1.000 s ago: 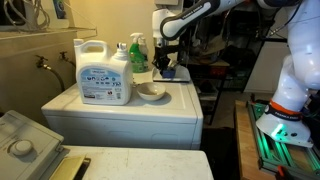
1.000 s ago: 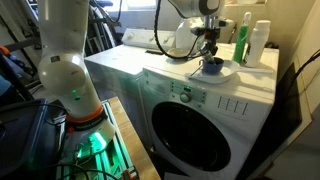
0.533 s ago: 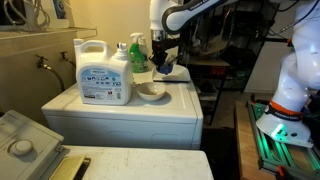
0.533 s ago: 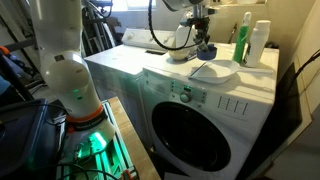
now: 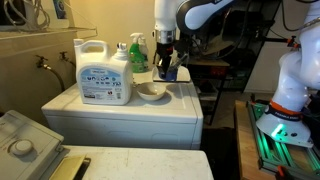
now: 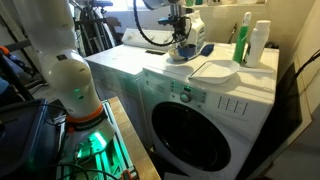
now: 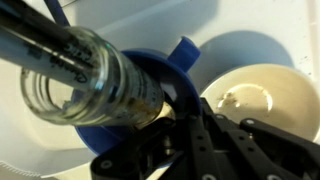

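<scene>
My gripper [image 5: 165,66] is above the white washer top [image 5: 185,103], beside a shallow white bowl [image 5: 152,92]. It is shut on a blue cup [image 5: 171,72], held a little above the top. In the wrist view the blue cup [image 7: 185,62] sits right at my dark fingers [image 7: 185,135]. A clear glass tube-shaped thing [image 7: 85,75] lies across the cup, and the white bowl [image 7: 262,98] is to its right. In an exterior view my gripper [image 6: 181,42] is right of the bowl [image 6: 215,70], with the cup [image 6: 204,48] at its side.
A large white detergent jug [image 5: 103,72] and a green spray bottle [image 5: 137,52] stand at the back of the washer. The green bottle [image 6: 243,40] and a white bottle [image 6: 261,42] stand by the wall. The washer's round door [image 6: 190,125] faces front.
My gripper has lifted the blue cup off the white tray and carried it sideways, toward the bowl. The bowl stays in place.
</scene>
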Tool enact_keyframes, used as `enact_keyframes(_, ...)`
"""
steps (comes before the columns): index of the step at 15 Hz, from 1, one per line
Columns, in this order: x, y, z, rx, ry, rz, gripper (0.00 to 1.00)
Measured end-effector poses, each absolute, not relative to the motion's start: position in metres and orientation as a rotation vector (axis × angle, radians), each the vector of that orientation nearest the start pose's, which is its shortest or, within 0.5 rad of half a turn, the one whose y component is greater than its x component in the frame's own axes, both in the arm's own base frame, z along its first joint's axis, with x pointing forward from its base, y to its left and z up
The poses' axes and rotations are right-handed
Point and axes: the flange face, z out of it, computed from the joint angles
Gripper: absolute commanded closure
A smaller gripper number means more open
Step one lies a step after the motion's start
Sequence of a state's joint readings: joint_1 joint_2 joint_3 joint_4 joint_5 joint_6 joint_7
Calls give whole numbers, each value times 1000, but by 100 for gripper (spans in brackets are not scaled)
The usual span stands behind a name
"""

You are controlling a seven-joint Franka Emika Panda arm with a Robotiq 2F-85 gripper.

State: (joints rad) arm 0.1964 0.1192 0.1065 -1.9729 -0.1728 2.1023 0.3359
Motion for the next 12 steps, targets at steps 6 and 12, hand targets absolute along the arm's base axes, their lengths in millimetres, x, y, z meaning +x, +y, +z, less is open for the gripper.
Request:
enact_keyframes(6, 525, 214, 427, -3104, -520, -42, 95)
enact_keyframes(12, 514, 244, 427, -3032, -720, -80, 95)
